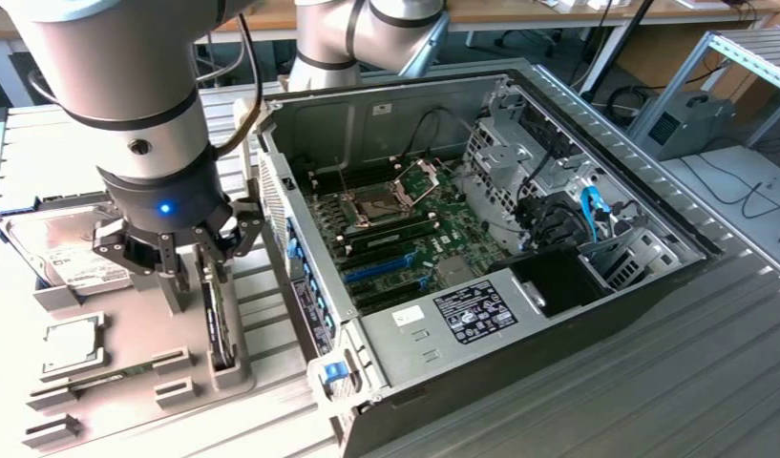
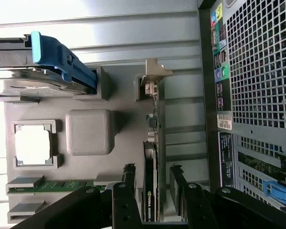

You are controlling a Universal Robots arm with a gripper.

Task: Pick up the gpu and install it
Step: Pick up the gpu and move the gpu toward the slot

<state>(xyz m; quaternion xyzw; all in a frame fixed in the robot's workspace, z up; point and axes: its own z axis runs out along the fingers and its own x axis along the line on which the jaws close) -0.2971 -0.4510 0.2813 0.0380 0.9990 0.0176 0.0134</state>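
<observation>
Nearest us, our gripper (image 2: 151, 177) hangs with its fingers spread on either side of the gpu (image 2: 150, 210), not touching it. The gpu stands on edge in the grey tray (image 2: 124, 95) beside the computer case (image 2: 257, 71).

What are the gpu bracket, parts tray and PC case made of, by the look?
gpu bracket: likely bare metal, pale satin, thin folded tab.
parts tray: matte grey plastic, maybe 3D-printed; fine ribbed texture on its block.
PC case: probably sheet steel, dull grey, punched holes and folded edges.
</observation>
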